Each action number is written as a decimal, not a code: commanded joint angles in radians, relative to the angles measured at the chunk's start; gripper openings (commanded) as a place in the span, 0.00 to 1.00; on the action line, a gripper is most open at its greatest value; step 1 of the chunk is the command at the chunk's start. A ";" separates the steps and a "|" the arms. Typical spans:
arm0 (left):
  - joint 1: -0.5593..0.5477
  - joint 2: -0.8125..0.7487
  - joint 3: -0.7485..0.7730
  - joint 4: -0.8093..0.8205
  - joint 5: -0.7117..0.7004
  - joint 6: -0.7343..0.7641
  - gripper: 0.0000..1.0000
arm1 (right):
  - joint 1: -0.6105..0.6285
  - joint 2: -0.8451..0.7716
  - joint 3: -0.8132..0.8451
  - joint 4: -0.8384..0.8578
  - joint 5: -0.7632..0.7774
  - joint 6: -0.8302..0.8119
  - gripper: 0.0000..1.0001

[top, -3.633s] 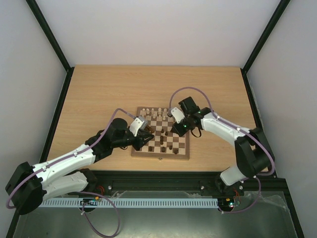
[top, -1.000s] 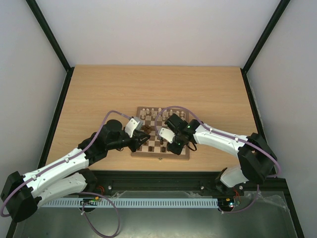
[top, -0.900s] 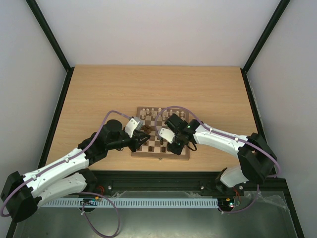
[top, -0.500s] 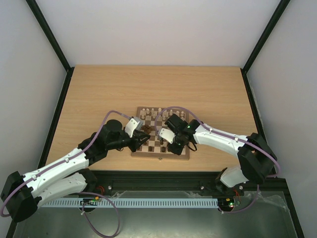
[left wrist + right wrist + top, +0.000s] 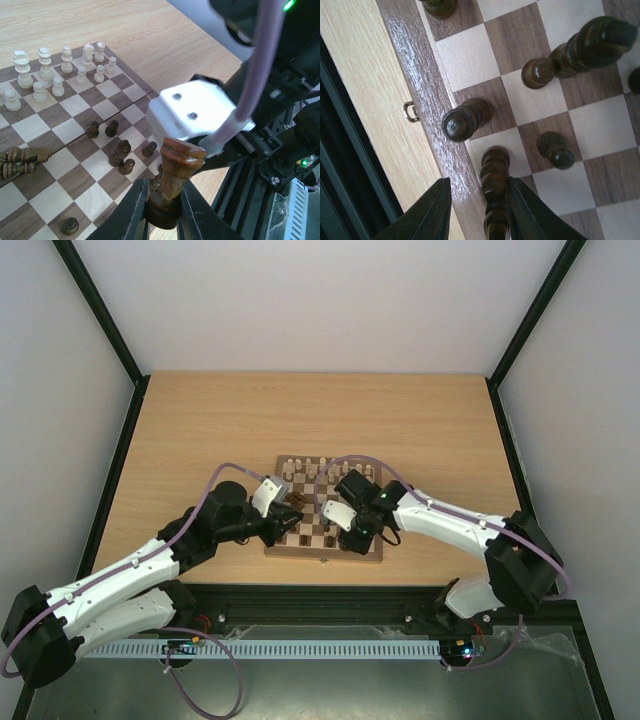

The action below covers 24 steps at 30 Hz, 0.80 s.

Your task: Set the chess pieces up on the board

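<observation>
1. Your left claw is clamped on a dark brown piece, which stands upright between the fingers. You can't tell whether its base touches the board.
2. Your right claw has its fingers apart, straddling a second dark piece on the row beside the board's border. One finger sits against the piece and the other shows a gap.
3. Just past that claw, six more dark men stand on nearby squares, two of them right up against each other.
4. From the left wrist you see loose dark pieces scattered mid-board, with two lying flat at the left edge.
5. The pale pieces stand in two rows at the far side.
6. The board lies on the tabletop near its front edge, between your arms.
</observation>
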 commanded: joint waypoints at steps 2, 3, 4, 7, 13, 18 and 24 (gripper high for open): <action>-0.001 -0.001 0.015 -0.023 0.006 -0.010 0.12 | -0.090 -0.092 0.104 -0.159 -0.143 -0.057 0.33; 0.000 0.002 0.021 -0.029 0.011 -0.010 0.12 | -0.130 -0.098 0.151 -0.205 -0.229 -0.080 0.34; -0.001 0.010 0.027 -0.033 0.020 -0.011 0.12 | -0.158 -0.102 0.204 -0.251 -0.295 -0.111 0.34; -0.001 0.067 0.069 -0.063 0.058 -0.016 0.12 | -0.175 -0.146 0.322 -0.320 -0.344 -0.198 0.34; 0.002 0.175 0.157 -0.115 0.172 -0.031 0.12 | -0.151 -0.304 0.302 -0.210 -0.204 -0.374 0.36; 0.013 0.288 0.254 -0.182 0.295 -0.038 0.12 | -0.003 -0.299 0.284 -0.212 0.010 -0.498 0.34; 0.016 0.372 0.330 -0.226 0.415 -0.051 0.12 | 0.108 -0.286 0.276 -0.202 0.178 -0.565 0.37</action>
